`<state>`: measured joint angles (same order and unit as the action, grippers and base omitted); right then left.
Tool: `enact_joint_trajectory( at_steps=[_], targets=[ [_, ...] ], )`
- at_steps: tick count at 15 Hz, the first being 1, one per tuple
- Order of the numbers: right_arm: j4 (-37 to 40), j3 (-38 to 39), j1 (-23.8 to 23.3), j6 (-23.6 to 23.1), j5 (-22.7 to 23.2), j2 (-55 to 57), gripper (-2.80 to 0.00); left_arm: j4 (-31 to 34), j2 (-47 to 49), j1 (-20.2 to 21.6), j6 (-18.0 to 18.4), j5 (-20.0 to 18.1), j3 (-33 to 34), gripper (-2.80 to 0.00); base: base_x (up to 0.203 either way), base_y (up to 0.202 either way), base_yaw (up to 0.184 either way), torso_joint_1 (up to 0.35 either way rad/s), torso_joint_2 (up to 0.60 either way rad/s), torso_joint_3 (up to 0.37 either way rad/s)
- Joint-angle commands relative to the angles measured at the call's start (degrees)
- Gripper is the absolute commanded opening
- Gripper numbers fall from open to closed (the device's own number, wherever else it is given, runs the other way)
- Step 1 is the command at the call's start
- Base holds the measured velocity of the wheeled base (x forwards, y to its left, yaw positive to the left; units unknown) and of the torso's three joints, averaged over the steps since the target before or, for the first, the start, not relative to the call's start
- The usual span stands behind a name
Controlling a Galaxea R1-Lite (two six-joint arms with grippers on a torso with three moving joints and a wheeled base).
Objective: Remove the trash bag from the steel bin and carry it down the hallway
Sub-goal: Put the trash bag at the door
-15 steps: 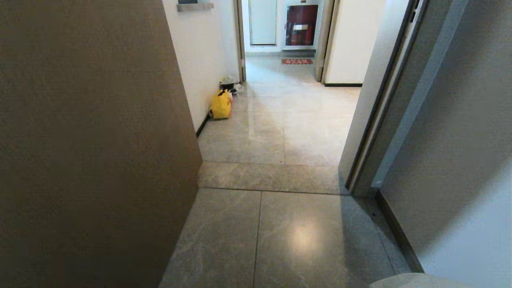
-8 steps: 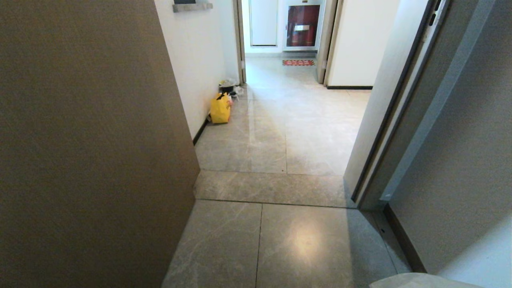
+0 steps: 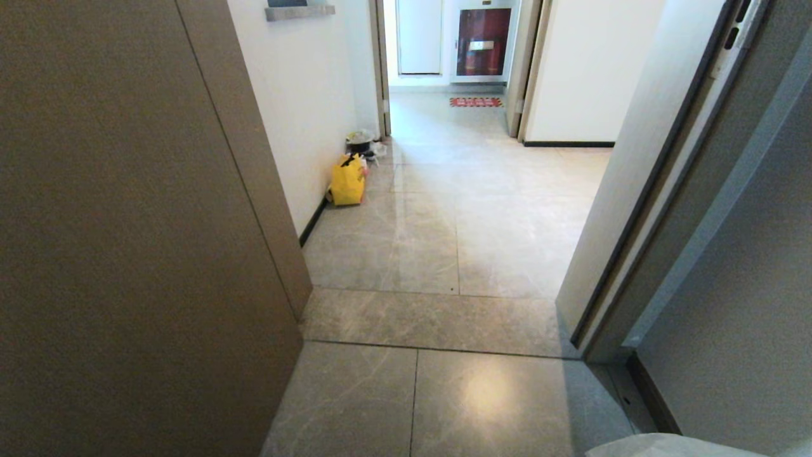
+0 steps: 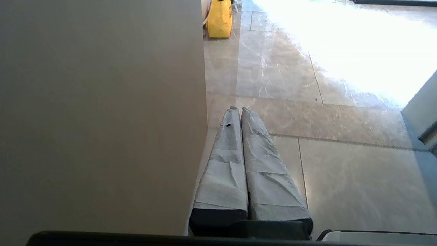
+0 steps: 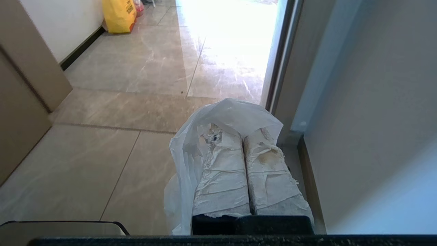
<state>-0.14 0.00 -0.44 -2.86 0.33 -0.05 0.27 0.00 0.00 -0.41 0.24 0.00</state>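
Dark print shows on the yellow bag (image 5: 119, 15) by the wall (too small to read), and no other lettering is legible.

So we're standing at a doorway looking into the hallway (image 3: 469, 209). A big door panel (image 3: 127, 241) takes up our left side, and the door frame (image 3: 641, 209) runs down our right with a wall (image 3: 748, 304) behind it. Ahead on the left, a carrier bag (image 3: 348, 182) sits on the floor against the left wall (image 3: 298, 108), with a small pot (image 3: 359, 141) and some bits just behind it. Farther on there's another opening, a doormat (image 3: 476, 101) on the floor past it and a cabinet (image 3: 482, 41) behind that. Down low, our right pincer (image 5: 243, 136) has the trash bag (image 5: 191, 150) draped over its fingers (image 5: 222, 177), close beside the door frame. Our left pincer (image 4: 239, 109) hangs just beside the door panel's edge.
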Motion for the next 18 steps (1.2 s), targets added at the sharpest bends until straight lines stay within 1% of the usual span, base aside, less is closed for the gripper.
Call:
enact_joint_trajectory(
  at_steps=[1, 18],
  targets=[
    [-0.04, 0.0, 0.0, -0.04, 0.02, 0.05, -2.8, 0.0, 0.0, 0.0, -0.02, 0.02, 0.0, -2.8, 0.195, 0.0, 0.002, 0.006, 0.01, -0.002],
    [-0.04, 0.0, 0.0, -0.04, 0.02, 0.05, -2.8, 0.0, 0.0, 0.0, -0.02, 0.02, 0.0, -2.8, 0.192, 0.0, 0.001, 0.001, 0.0, 0.002]
  ],
)
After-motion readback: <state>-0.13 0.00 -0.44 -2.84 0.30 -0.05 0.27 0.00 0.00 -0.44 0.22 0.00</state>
